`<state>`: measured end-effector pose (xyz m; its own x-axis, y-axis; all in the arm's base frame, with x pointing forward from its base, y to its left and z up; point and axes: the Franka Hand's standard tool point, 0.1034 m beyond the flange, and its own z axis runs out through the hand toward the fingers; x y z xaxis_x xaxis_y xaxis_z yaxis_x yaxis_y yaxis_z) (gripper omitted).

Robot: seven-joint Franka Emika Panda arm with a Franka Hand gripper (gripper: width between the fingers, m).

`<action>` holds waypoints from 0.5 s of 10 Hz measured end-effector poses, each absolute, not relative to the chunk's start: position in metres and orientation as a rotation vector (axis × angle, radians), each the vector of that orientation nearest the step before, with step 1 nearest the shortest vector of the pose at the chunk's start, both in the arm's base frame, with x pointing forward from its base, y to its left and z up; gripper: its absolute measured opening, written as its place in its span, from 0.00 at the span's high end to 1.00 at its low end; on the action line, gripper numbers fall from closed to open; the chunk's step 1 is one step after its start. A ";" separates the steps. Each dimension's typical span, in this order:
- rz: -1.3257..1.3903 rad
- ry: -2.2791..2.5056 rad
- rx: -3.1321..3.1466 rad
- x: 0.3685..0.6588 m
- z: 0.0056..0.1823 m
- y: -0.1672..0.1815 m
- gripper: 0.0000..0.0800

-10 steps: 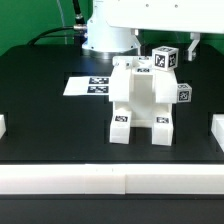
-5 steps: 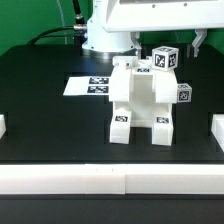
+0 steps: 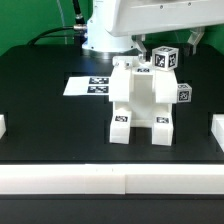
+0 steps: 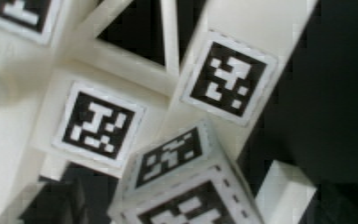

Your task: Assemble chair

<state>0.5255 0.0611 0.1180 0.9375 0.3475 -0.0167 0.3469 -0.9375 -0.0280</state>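
A: One chair (image 3: 140,100) only?
B: Yes. Standing upright mid-table (image 3: 40,130), two tagged feet to the front, tagged block on top.
A: Next to what?
B: Just beside marker board (image 3: 90,86), on the exterior view's right of it.
A: Arm (image 3: 150,15)?
B: White, up top, right over chair.
A: Jaws?
B: Fully open, not holding anything. Made out in the exterior view.
A: Wrist view?
B: Blurry close-up. White chair parts, several tags (image 4: 229,78), nothing else clear.

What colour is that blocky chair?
The chunky plastic chair is white with black-and-white tag stickers; exterior view.
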 end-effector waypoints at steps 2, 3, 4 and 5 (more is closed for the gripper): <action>0.031 -0.753 -3.024 0.526 0.118 0.060 0.19; 0.030 -0.855 -2.997 0.526 0.118 0.059 0.19; 0.030 -0.858 -2.996 0.526 0.118 0.060 0.19; 0.030 -0.855 -2.997 0.526 0.118 0.060 0.19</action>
<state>0.5256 0.0598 0.1180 0.8493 0.5278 -0.0114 0.5274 -0.8491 -0.0293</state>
